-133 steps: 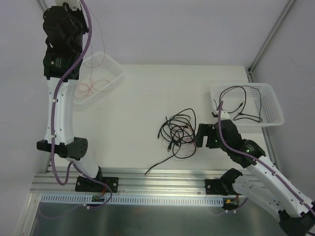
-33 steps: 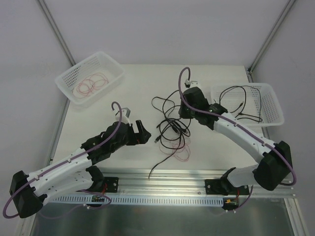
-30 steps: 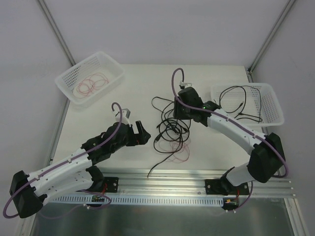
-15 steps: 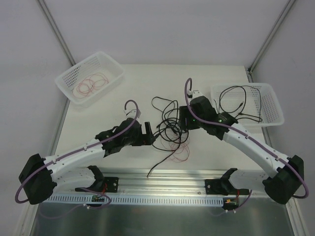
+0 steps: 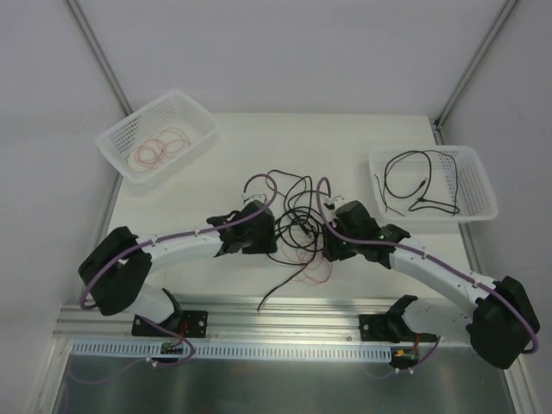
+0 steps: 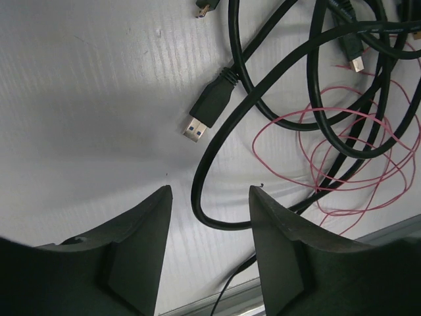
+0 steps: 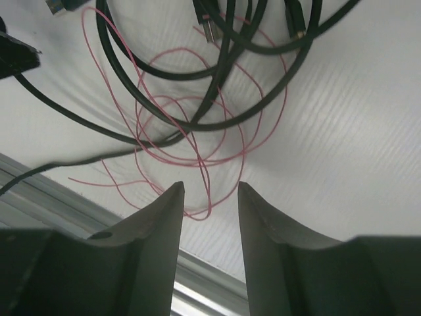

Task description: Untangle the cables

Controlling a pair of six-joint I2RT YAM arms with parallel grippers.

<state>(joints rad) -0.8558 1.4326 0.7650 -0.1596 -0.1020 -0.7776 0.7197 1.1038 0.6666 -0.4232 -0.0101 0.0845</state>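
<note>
White table (image 5: 224, 164): black USB cables (image 6: 214, 105) and red wire (image 6: 358, 181) tangled near front edge; my left gripper (image 6: 210, 192), right gripper (image 7: 210, 187) both spread.

One fixed view high overhead, two wrist views close and downward, all sharing the cables (image 6: 212, 105)

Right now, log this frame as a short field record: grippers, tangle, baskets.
left gripper: open, low over a black cable loop
right gripper: open, low over a red wire
tangle: black and red strands entwined between the grippers
USB plug: lying free, not gripped
left basket: holds red wires
right basket: holds black cables
</note>
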